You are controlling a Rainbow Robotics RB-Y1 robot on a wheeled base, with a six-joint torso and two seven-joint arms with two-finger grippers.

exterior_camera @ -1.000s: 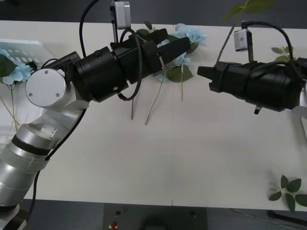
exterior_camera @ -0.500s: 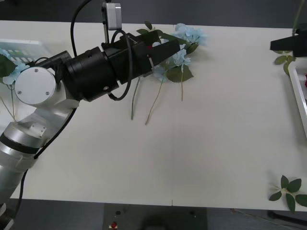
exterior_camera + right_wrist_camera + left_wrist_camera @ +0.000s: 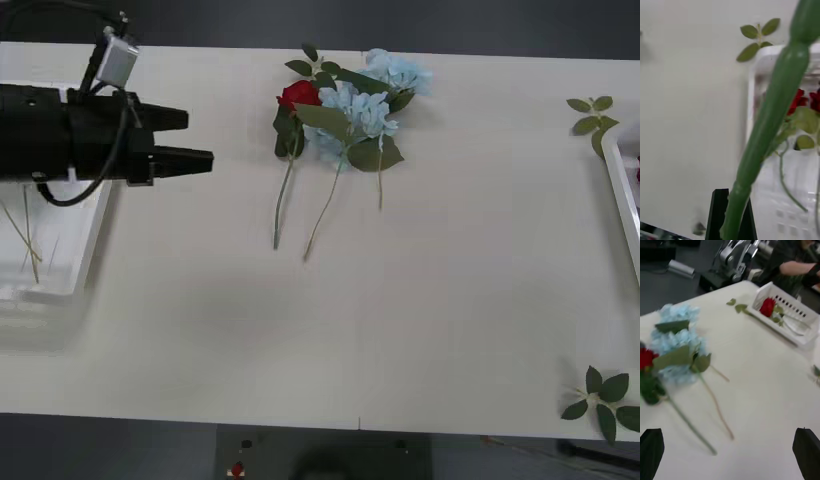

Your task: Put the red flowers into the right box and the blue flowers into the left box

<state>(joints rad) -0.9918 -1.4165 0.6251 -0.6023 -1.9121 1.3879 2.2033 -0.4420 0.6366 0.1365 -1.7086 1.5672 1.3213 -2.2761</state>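
Your left gripper (image 3: 200, 140) sits over the table's (image 3: 400, 330) left side, beside the left box (image 3: 60, 285), fingers spread with nothing between them; in the left wrist view the two black tips (image 3: 651, 452) sit at the two corners, wide apart. Fingertips point toward the flower pile, well apart from it.

Ahead of those fingertips: one red flower (image 3: 297, 96) lies touching the cluster of blue flowers (image 3: 360, 108), its head at the cluster's left edge, stems trailing toward the robot. In the left wrist view the same red flower (image 3: 645, 358) is just beside the blue flowers (image 3: 677, 341), with thin stems running toward the fingers.

The left box is partly under the left arm; a few thin stems show inside it, the rest is hidden.

Your right gripper (image 3: 730, 215) is pinching a green stem (image 3: 771, 116), which runs up from between the black fingers. Beyond those fingers is the right box (image 3: 752, 97), with red flowers (image 3: 799, 99) already inside, and a leaf sprig (image 3: 756, 35) just past the box's rim. In the front view the right box (image 3: 618, 215) shows as a thin white rim at the table's right edge, a leaf sprig (image 3: 592, 112) near its far end and another sprig (image 3: 603, 398) at the near right corner of the table.

The left wrist view also shows the right box (image 3: 790, 317) far across the table with a red flower (image 3: 767, 306) in it.
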